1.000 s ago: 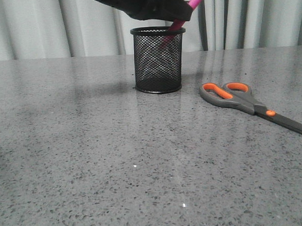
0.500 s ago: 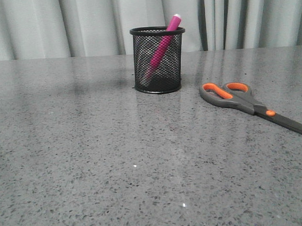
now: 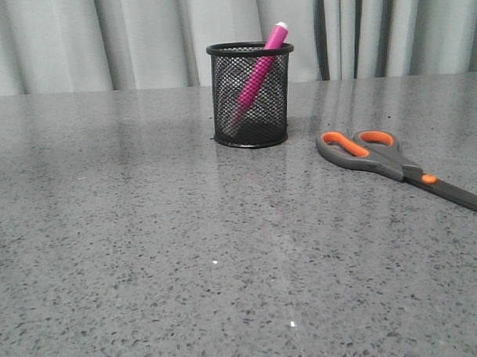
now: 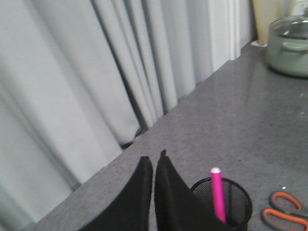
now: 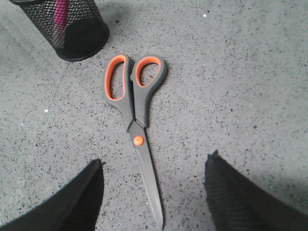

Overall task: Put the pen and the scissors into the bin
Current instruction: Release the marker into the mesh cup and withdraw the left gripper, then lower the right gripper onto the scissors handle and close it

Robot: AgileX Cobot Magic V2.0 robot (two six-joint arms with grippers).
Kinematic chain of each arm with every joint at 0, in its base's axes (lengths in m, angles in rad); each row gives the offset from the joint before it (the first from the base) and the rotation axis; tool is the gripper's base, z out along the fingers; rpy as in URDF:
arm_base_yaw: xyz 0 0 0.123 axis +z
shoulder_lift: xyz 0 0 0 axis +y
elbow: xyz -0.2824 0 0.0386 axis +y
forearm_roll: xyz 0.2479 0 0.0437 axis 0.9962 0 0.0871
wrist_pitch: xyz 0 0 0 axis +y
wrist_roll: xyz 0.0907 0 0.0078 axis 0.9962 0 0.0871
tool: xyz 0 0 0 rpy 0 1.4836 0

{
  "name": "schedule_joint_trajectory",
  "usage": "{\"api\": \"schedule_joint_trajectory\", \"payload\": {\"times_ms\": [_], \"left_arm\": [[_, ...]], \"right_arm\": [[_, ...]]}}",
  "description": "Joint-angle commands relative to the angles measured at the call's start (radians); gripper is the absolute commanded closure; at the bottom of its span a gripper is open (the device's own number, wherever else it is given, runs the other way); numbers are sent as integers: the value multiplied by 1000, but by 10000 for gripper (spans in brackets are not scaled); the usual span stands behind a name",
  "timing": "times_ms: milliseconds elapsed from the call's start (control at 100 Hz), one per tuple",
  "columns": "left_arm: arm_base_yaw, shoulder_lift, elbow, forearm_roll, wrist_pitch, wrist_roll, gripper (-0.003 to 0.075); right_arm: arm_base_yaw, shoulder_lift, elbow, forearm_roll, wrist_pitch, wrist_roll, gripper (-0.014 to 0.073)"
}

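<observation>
The pen (image 3: 260, 72) stands inside the bin (image 3: 250, 95), tilted so that its small white end projects above the rim on the right side and its lower end rests toward the left of the base. The bin stands upright on the grey speckled counter (image 3: 146, 229), close to the far edge near the middle, in front of a pale pleated curtain (image 3: 77, 43). The scissors (image 3: 395, 167) lie flat and closed on the counter to the right of the bin, apart from it, with the orange-lined handles toward the bin and the dark blades running off toward the right edge. In the left wrist view, the left gripper (image 4: 153, 163) is raised above the counter with its two black fingers pressed almost together and nothing between them; the bin (image 4: 236, 202) with the pen (image 4: 218, 192) appears just beside it, and a pale green lidded pot (image 4: 288, 45) stands at a distant part of the counter. In the right wrist view, the right gripper (image 5: 154, 192) is spread wide above the scissors (image 5: 134, 115), with one finger on each side of the blade tips and neither touching them; the bin (image 5: 72, 29) lies just past the handles.
</observation>
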State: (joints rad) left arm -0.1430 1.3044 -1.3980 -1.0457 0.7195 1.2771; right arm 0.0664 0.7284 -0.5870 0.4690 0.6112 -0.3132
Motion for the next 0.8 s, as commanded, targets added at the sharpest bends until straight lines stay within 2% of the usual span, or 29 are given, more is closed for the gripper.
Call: {"api": "schedule_joint_trajectory", "payload": {"times_ms": [0, 130, 370, 590, 790], "left_arm": [[4, -115, 90, -8, -150, -50, 740], [4, -274, 319, -21, -308, -91, 740], [4, -485, 647, -23, -372, -91, 739], [4, -598, 790, -55, -423, -103, 738], [4, -609, 836, -106, -450, -110, 738]], "right_arm": [[-6, 7, -53, 8, -52, -27, 182], [-6, 35, -123, 8, 0, -88, 182], [3, 167, -253, 6, 140, -131, 182], [89, 354, -358, -66, 253, -131, 182], [208, 521, -463, -254, 293, -30, 182]]}}
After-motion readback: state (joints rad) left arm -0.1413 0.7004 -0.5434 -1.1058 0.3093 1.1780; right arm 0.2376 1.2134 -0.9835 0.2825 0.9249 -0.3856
